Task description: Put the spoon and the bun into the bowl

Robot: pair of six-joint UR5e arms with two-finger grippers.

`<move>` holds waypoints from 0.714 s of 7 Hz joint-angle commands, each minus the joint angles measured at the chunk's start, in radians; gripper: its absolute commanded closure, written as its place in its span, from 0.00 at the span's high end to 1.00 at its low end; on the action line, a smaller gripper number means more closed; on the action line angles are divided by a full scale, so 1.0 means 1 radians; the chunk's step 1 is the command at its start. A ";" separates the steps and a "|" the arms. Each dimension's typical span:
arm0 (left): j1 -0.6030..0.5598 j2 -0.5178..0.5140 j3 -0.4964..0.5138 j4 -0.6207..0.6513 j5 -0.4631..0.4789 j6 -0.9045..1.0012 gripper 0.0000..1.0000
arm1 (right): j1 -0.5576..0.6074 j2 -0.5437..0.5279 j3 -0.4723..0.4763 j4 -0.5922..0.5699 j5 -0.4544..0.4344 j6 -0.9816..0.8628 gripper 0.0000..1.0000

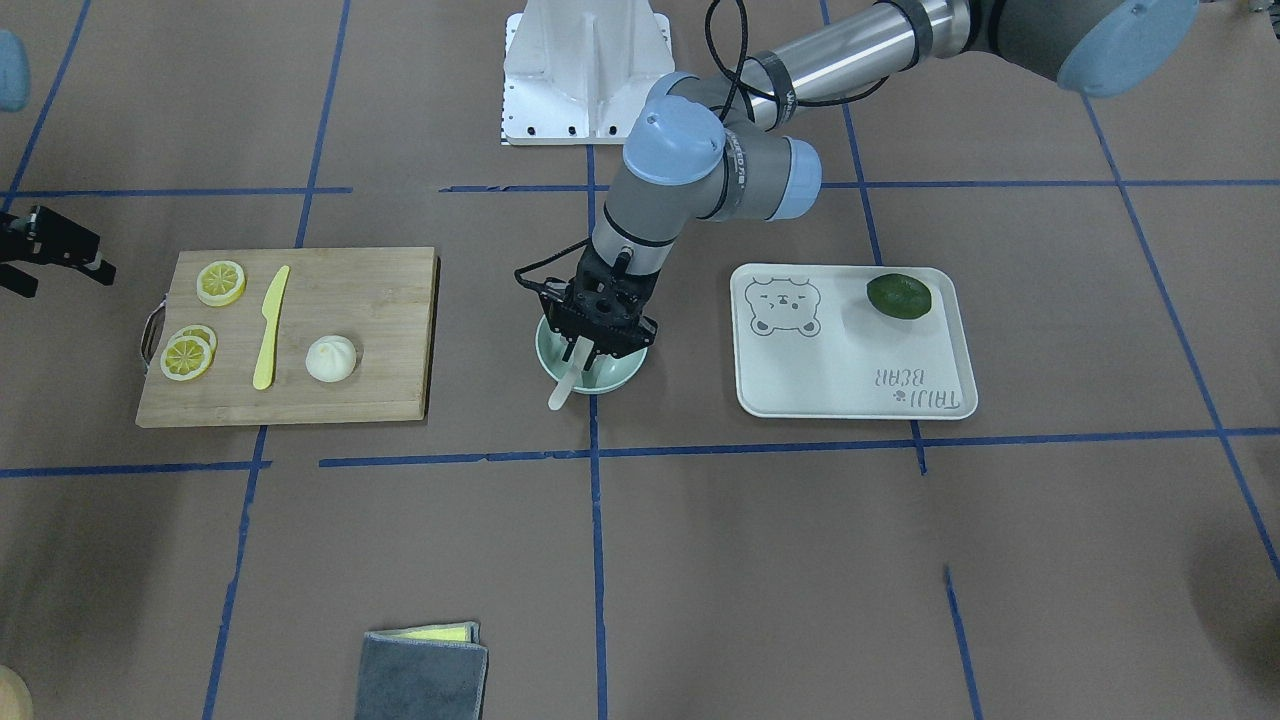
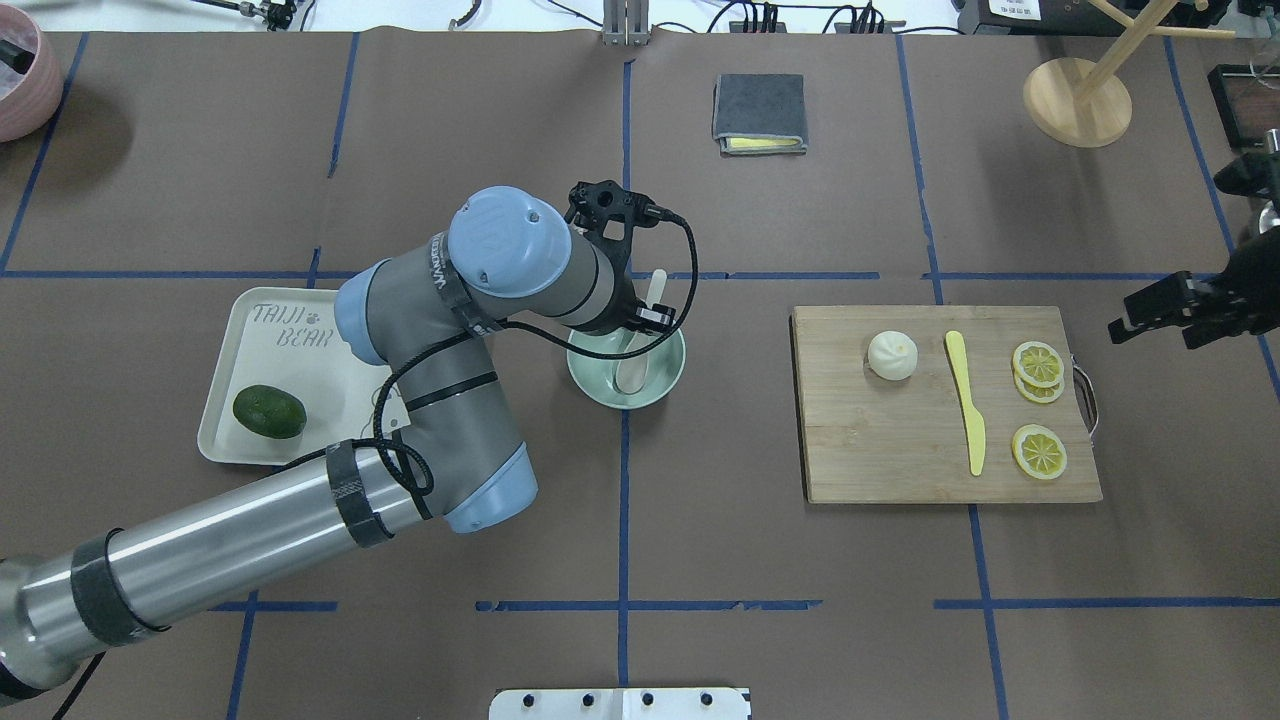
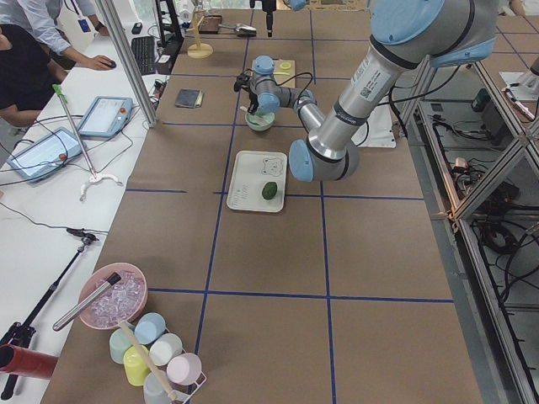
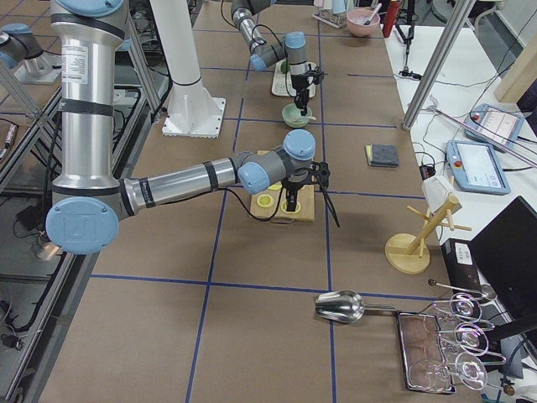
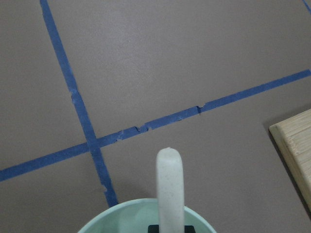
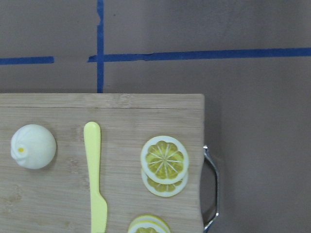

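Worktop (image 2: 700,500) mid-task: over the board (image 2: 880,450) hangs the right pincer (image 2: 1150,310), its grip wide open and empty. The bowl (image 2: 590,385) sits central, reachable by both arms. The bun (image 2: 892,355) waits on the board. The left pincer (image 1: 588,352) clamps the spoon (image 1: 560,392), scoop inside the bowl.

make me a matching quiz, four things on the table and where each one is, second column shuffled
Things:
1. spoon
2. bun
3. green fruit
4. grey cloth

Places:
A. on the white tray
B. straight on the table
C. scoop inside the bowl, handle sticking out over the rim
D. on the cutting board

Pairs: 1-C, 2-D, 3-A, 4-B
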 commanded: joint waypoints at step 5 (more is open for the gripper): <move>-0.139 0.273 -0.379 0.229 0.004 0.146 0.80 | -0.346 0.297 -0.113 0.014 -0.365 0.389 1.00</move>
